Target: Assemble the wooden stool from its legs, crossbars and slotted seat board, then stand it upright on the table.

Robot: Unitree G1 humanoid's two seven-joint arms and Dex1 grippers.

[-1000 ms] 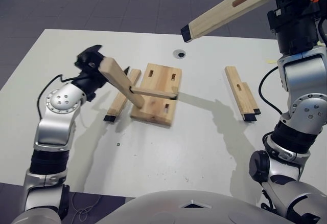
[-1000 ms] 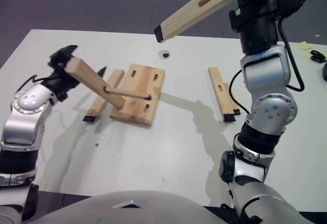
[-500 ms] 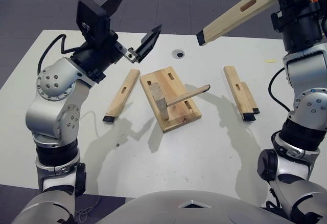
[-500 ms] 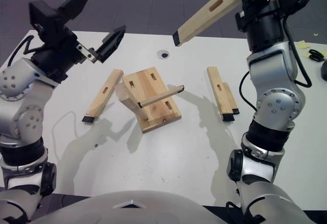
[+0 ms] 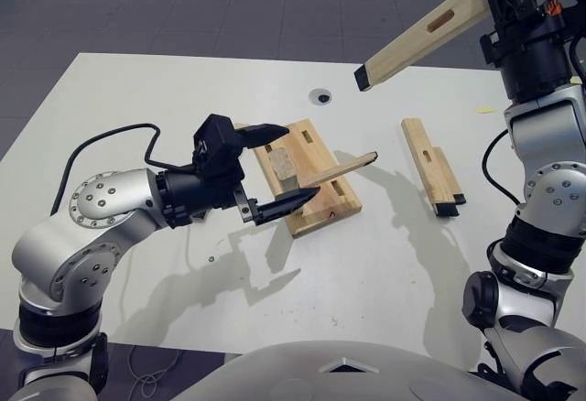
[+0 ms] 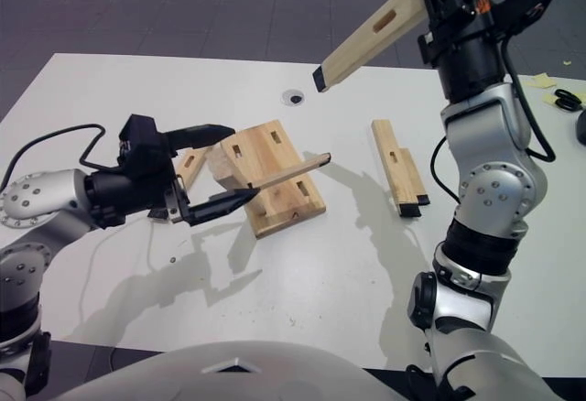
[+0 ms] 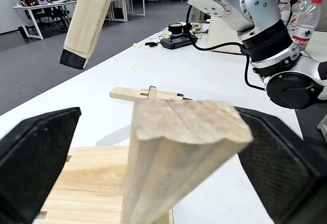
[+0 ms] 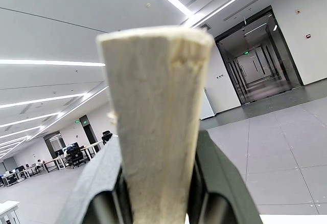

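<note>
The slotted seat board (image 5: 322,207) lies flat mid-table. A short leg (image 5: 283,162) stands up from it, and a thin crossbar (image 5: 343,170) juts out sideways from that leg. My left gripper (image 5: 301,160) is open, and its black fingers (image 7: 36,162) straddle the leg's top end (image 7: 179,152) with a gap on each side. High at the far right, my right gripper (image 5: 509,3) is shut on a long slotted leg (image 5: 426,31) that slants down over the table. The left wrist view shows this leg's black-tipped end (image 7: 87,19).
Two more wooden pieces (image 5: 430,172) lie side by side on the right of the table. Another leg (image 6: 189,165) lies left of the board, mostly behind my left gripper. A round cable hole (image 5: 320,97) sits at the back. The front of the table is bare.
A second ago my left gripper held the leg-and-crossbar piece; it let go, rose open, and has now come down around the upright leg. The seat board turned. The right arm hardly moved.
</note>
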